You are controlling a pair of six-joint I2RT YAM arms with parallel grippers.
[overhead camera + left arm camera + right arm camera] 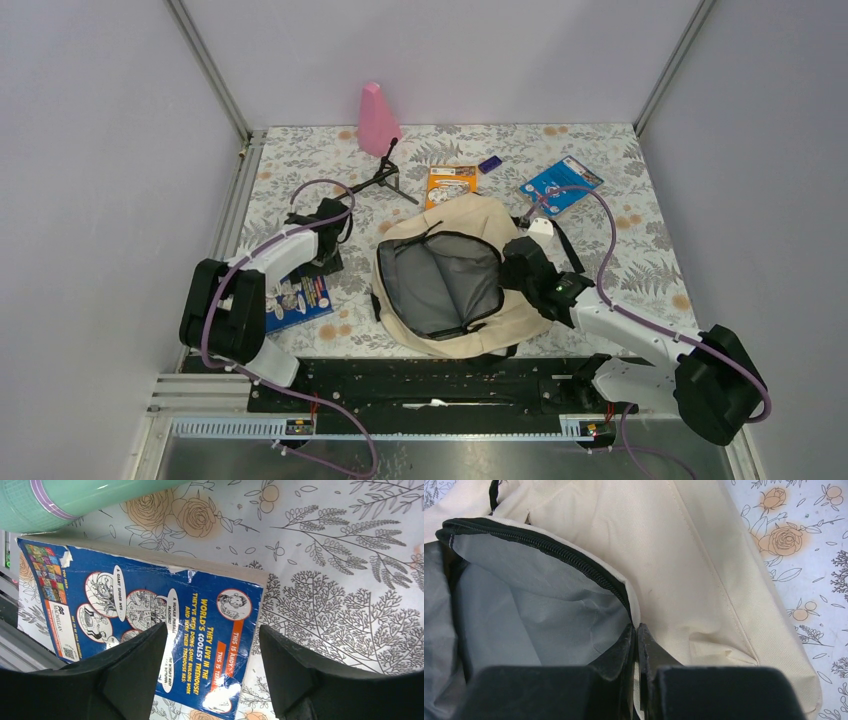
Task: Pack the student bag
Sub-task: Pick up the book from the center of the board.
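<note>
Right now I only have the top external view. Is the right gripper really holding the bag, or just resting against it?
Observer: The right wrist view shows the right gripper shut on the student bag, pinching its zippered rim at the opening.
Operator: And the left one? The arm hides it from me.
Observer: The left gripper is open, holding nothing. One finger is over the blue book, the other over the table past the book's edge.
Operator: Anything beside that book I'm missing?
Observer: A pale green cylinder lies along the book's far side. I cannot tell whether they touch.
</note>
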